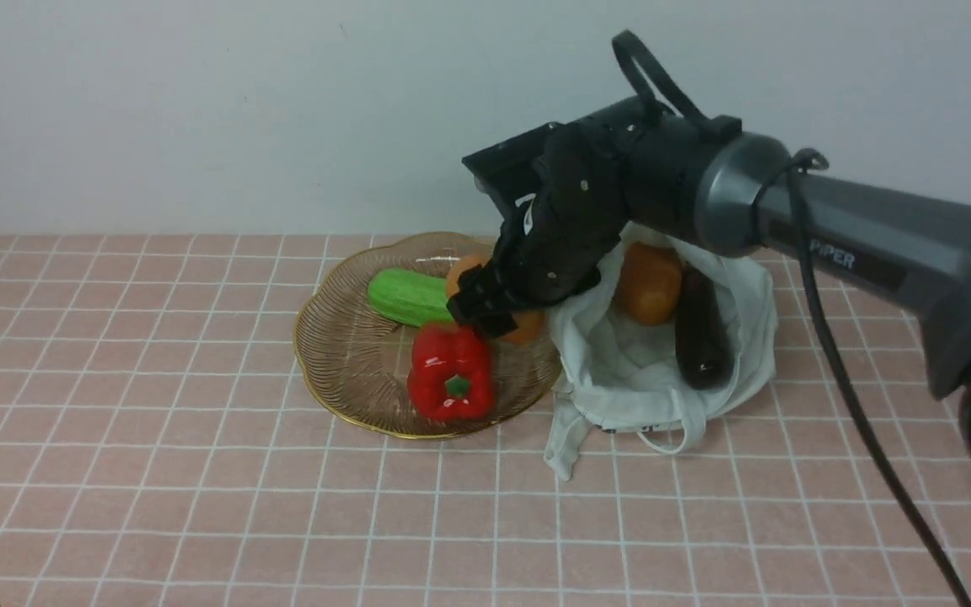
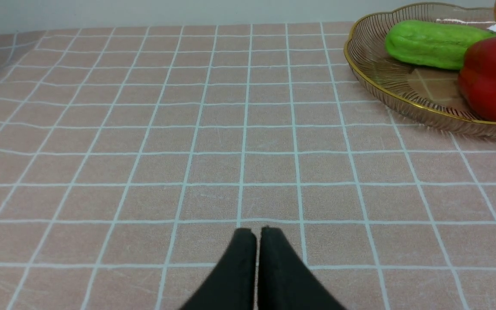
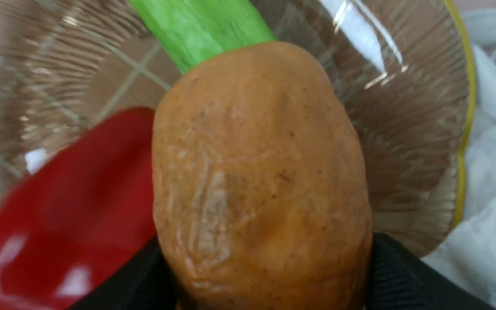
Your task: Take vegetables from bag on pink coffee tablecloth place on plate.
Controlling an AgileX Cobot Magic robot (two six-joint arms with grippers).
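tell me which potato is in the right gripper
The potato over the plate, between the jaws of the right gripper; the other potato lies in the bag beside the eggplant.

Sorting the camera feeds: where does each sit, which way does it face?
Front: between the arms, facing forward; shows the dark right arm over the ribbed amber glass plate.
Left wrist: on that arm, facing across the pink white-gridded tablecloth; shut black left pincer shows.
Right wrist: looks down at an orange-brown oval potato between its dark fingers.
Shared, front and left wrist: plate, tablecloth.
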